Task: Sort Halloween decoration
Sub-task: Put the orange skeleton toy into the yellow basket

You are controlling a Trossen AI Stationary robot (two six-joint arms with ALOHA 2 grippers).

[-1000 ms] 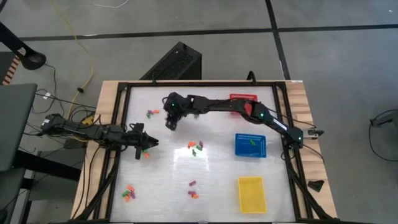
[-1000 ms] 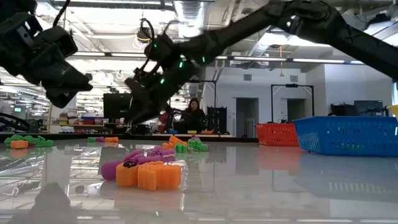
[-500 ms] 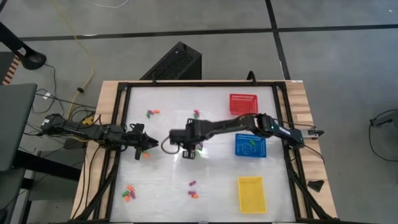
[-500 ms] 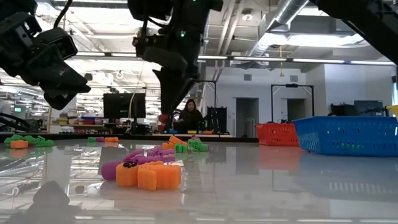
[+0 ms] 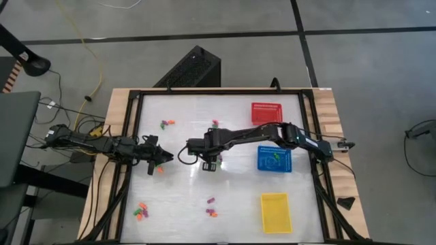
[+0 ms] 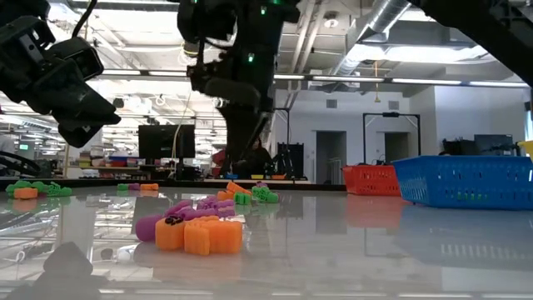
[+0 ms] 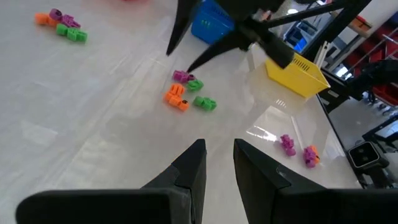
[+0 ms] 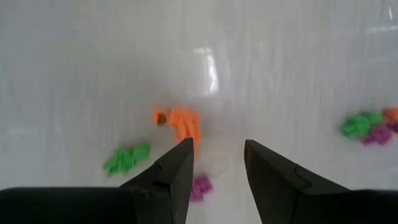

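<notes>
The Halloween decoration lies in small clusters of orange, green and purple trinkets on the white table. My right gripper (image 5: pixel 209 165) (image 8: pixel 217 146) hangs open over the central cluster: an orange trinket (image 8: pixel 180 124), a green trinket (image 8: pixel 126 160) and a purple trinket (image 8: pixel 200 186). It touches none of them. My left gripper (image 5: pixel 161 158) (image 7: pixel 217 163) waits open near the table's left edge, beside one orange trinket (image 5: pixel 160 169). The central cluster (image 7: pixel 186 93) also shows in the left wrist view.
Red basket (image 5: pixel 266 112), blue basket (image 5: pixel 274 158) and yellow basket (image 5: pixel 275 211) stand along the right side. Other clusters lie far-left (image 5: pixel 167 124), far-centre (image 5: pixel 215 123), near-left (image 5: pixel 141 211) and near-centre (image 5: pixel 212 211) (image 6: pixel 196 229). A person shows in the room behind.
My right gripper has swept from the far-left part of the table toward the near edge and a little rightward. It now stands above the central cluster and covers it in the high view. In the last half second it has barely moved.
</notes>
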